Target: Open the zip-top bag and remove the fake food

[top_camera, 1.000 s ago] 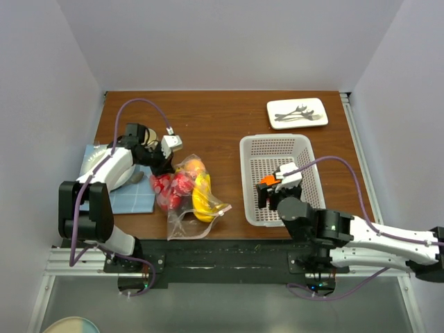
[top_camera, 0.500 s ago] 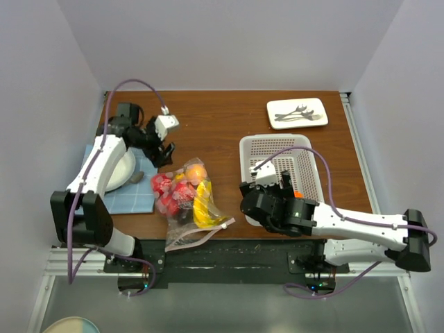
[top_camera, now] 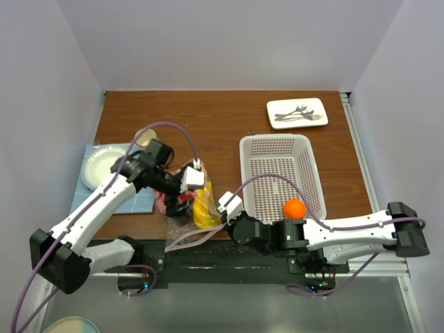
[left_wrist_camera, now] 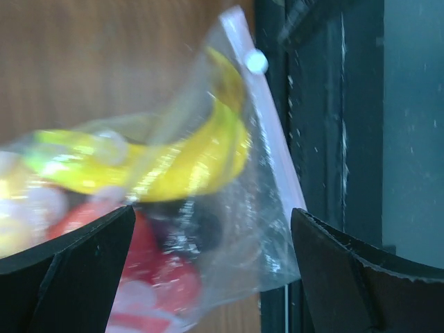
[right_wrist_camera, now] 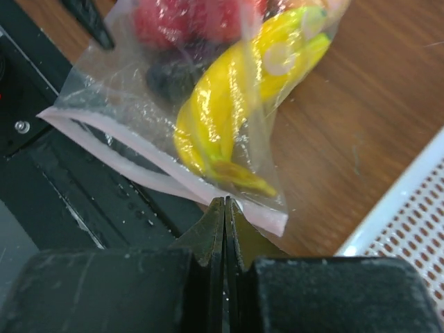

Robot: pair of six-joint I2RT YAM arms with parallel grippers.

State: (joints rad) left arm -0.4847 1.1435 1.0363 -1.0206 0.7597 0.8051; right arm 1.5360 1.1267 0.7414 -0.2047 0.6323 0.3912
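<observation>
Two arms have moved in the last half second: the left gripper [left_wrist_camera: 213,211] now hangs spread over the zip-top bag [top_camera: 182,234]. The right gripper [right_wrist_camera: 224,201], fingers pressed together, has left the white basket [top_camera: 274,139] and touches the zip strip [right_wrist_camera: 139,151]. The bag lies far-to-near, zip nearest, holding a banana [top_camera: 202,208] and red pieces [right_wrist_camera: 177,19]. An orange ball [top_camera: 295,207] sits in the basket.

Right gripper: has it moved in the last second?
Yes. The right gripper came off the white basket and swung leftward to the near corner of the zip-top bag.

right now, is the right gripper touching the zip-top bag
Cannot tell. In the right wrist view the shut right gripper ends at the edge of the zip-top bag; pinching or overlapping, unclear.
</observation>
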